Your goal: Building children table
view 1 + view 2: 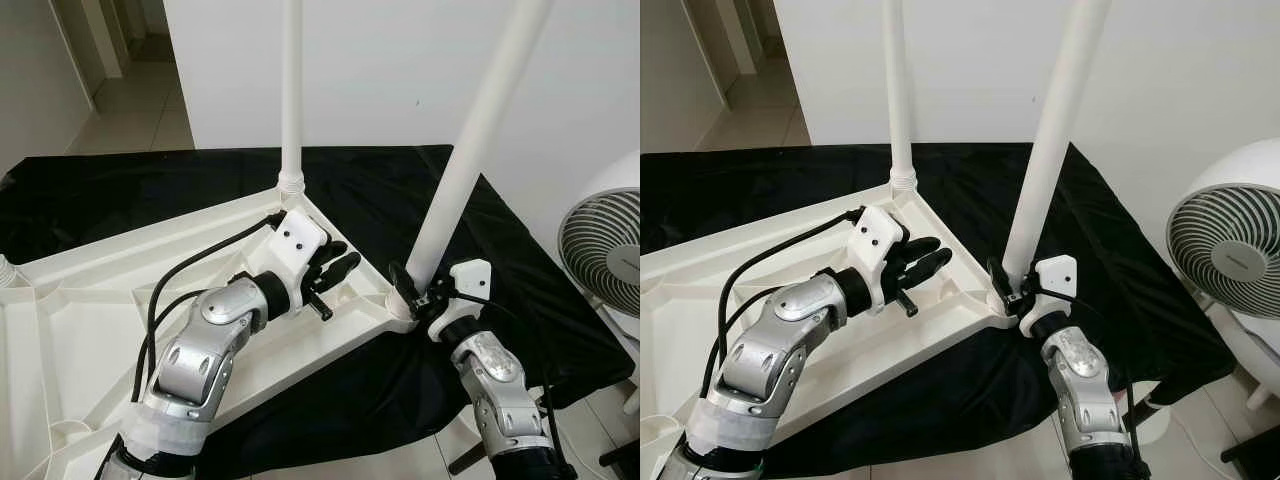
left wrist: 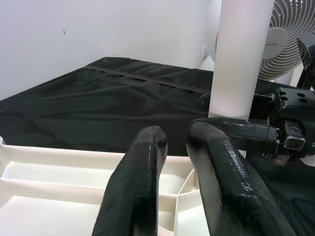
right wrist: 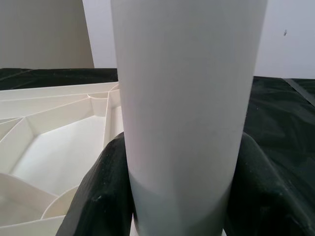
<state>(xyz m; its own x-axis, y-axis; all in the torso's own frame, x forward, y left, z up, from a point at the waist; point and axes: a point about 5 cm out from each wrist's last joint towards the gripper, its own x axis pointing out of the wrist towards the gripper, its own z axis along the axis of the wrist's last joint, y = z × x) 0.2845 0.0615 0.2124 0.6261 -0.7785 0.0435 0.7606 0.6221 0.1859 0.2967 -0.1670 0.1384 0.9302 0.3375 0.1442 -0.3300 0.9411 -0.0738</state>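
A white plastic table top (image 1: 100, 300) lies upside down on a black cloth (image 1: 150, 190). One white leg (image 1: 291, 100) stands upright in its far corner socket. A second white leg (image 1: 470, 150) leans a little to the right at the near right corner. My right gripper (image 1: 413, 290) is shut on that second leg just above its socket, and the leg (image 3: 187, 98) sits between the black fingers (image 3: 98, 191). My left gripper (image 1: 338, 266) hovers over the ribbed underside near that corner, its fingers (image 2: 142, 167) a narrow gap apart and holding nothing.
A white fan (image 1: 605, 250) stands on the floor to the right, close to my right arm. The cloth's edge drops off at the front right. A white wall is behind, and a tiled hallway (image 1: 130, 100) opens at the back left.
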